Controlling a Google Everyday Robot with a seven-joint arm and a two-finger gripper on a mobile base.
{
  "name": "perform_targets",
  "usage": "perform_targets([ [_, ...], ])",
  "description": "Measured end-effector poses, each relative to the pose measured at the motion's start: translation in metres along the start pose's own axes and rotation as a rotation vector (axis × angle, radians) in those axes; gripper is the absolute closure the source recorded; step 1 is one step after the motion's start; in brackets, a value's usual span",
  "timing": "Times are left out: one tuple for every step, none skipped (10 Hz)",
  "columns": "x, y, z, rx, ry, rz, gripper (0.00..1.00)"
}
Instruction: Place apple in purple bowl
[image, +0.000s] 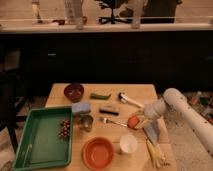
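Right of centre in the frame, our gripper (140, 121) is at the apple (132, 122); we cannot tell whether it is clamped on it. The purple bowl (74, 92) lies well apart, upper left. A loose hold could let the apple roll toward the white cup (128, 144).

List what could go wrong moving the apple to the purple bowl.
The gripper is at the apple; a poor grip might let it roll away. The path to the purple bowl crosses the fork and black block; a low carry may knock them.
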Motion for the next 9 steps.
perform_targets([
  [0.0, 0.0, 0.0, 0.0, 0.0, 0.0, 1.0],
  [0.0, 0.0, 0.0, 0.0, 0.0, 0.0, 1.0],
  [0.0, 0.0, 0.0, -0.001, 0.003, 0.0, 1.0],
  [-0.002, 0.002, -0.001, -0.008, 0.015, 0.002, 1.0],
  [-0.011, 0.004, 0.0, -0.022, 0.033, 0.0, 1.0],
  [-0.022, 0.002, 0.001, -0.028, 0.042, -0.012, 1.0],
  [-0.033, 0.0, 0.002, -0.036, 0.049, -0.028, 1.0],
  [-0.043, -0.001, 0.001, -0.037, 0.053, -0.041, 1.0],
  [-0.051, -0.003, 0.001, -0.036, 0.051, -0.055, 1.0],
])
